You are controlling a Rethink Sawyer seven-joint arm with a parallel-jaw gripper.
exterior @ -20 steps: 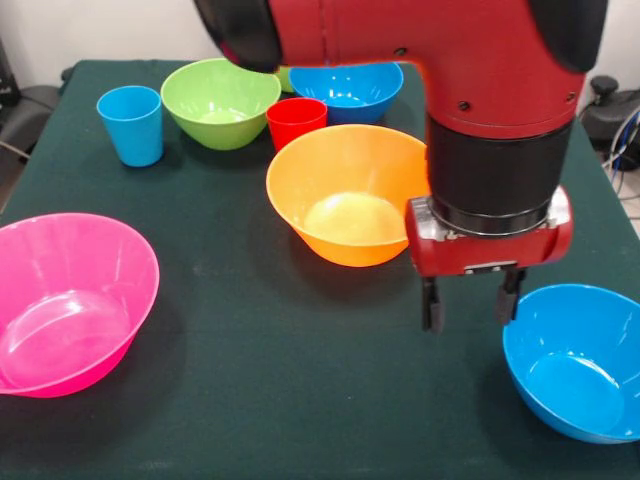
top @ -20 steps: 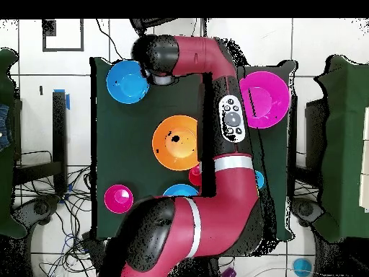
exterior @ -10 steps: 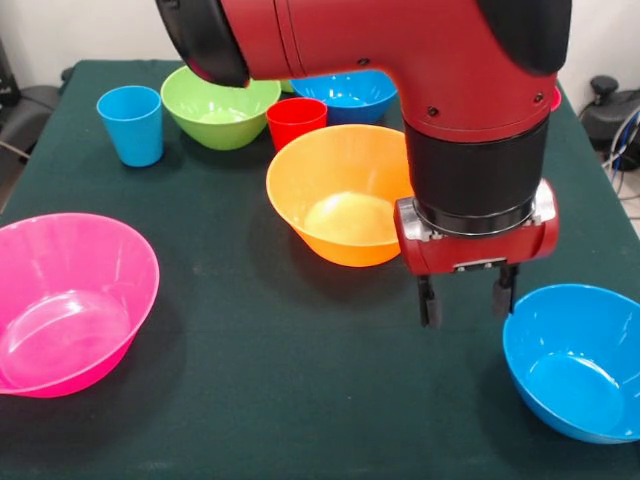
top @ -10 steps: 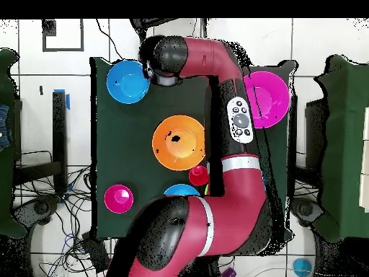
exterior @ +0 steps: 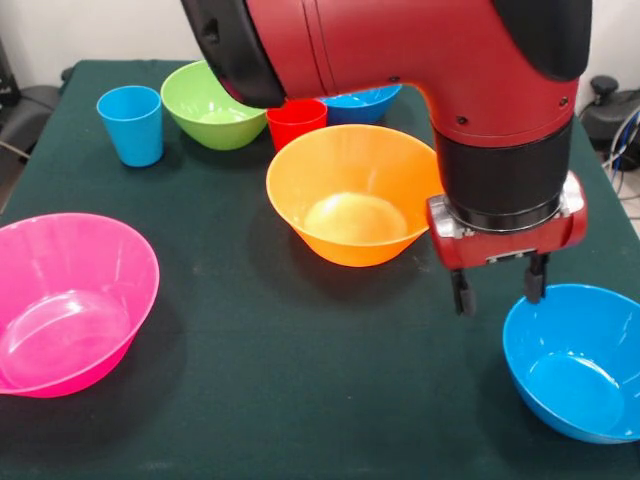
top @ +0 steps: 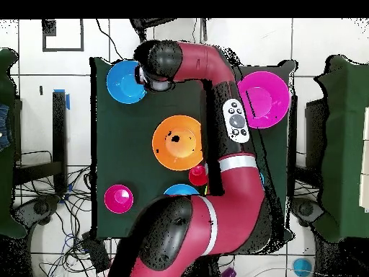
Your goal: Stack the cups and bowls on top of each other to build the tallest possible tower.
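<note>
My gripper (exterior: 498, 291) hangs open and empty beside the near blue bowl (exterior: 575, 360), well above the green cloth. In the front view, the finger on the right is at that bowl's far left rim and the one on the left is outside the bowl. The large orange bowl (exterior: 350, 195) sits upright mid-table with nothing in it. A big pink bowl (exterior: 70, 300) is at the front left of that view. The light blue cup (exterior: 132, 123), a lime green bowl (exterior: 208, 105), a red cup (exterior: 297, 122) and a second blue bowl (exterior: 362, 98) stand at the back. In the overhead view the arm's wrist (top: 158, 61) hides the gripper.
The overhead view shows the blue bowl (top: 124, 81), orange bowl (top: 178, 142), pink bowl (top: 267, 99), and a small magenta bowl (top: 118, 198) near the table's corner. The arm covers much of the table's (top: 119, 137) middle strip. Chairs stand at both sides.
The gripper has shifted right in the front view, from beside the orange bowl to the blue bowl's rim. It stays open. No bowl or cup has moved.
</note>
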